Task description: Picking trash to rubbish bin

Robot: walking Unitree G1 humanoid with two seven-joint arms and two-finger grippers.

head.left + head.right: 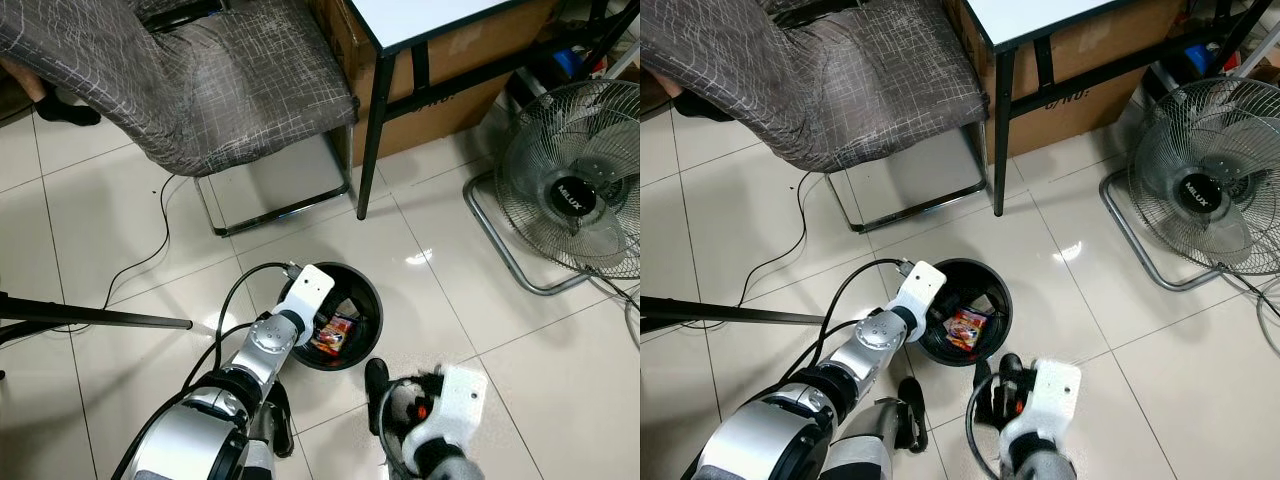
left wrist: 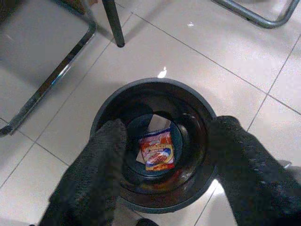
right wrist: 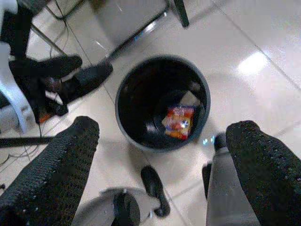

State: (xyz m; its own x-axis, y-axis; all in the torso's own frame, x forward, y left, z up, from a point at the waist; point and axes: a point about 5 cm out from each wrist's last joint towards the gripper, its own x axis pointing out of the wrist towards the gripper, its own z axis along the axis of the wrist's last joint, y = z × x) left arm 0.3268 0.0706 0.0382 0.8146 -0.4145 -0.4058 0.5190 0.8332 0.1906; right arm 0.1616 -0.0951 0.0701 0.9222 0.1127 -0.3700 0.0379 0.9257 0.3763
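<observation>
Left claw (image 2: 164, 165) hangs right over the black rubbish bin (image 1: 372, 300), fingers (image 2: 94, 174) spread wide apart, nothing held. Red and orange snack wrapper (image 2: 157, 150) lies flat at the bottom of the bin, next to a small white scrap (image 2: 158, 122). Looks like the drop is done, so the trash is where it belongs.

Right claw (image 3: 160, 155) sits low and close to the body, near the bin, fingers (image 3: 56, 165) also spread wide, nothing held.

Best way to finish this step, as a guess: lift the left claw straight up, away from the rim. No sideways swing, or the bin could tip or slide on the shiny tile floor (image 1: 450, 300). Keep clear of the black cable (image 1: 215, 325) looping by the arm. Then look round the floor for more trash. Standing fan (image 1: 575, 200), chair (image 1: 190, 80) with its grey cover, and worktop leg (image 1: 372, 140) stand close by, so turn slowly.
</observation>
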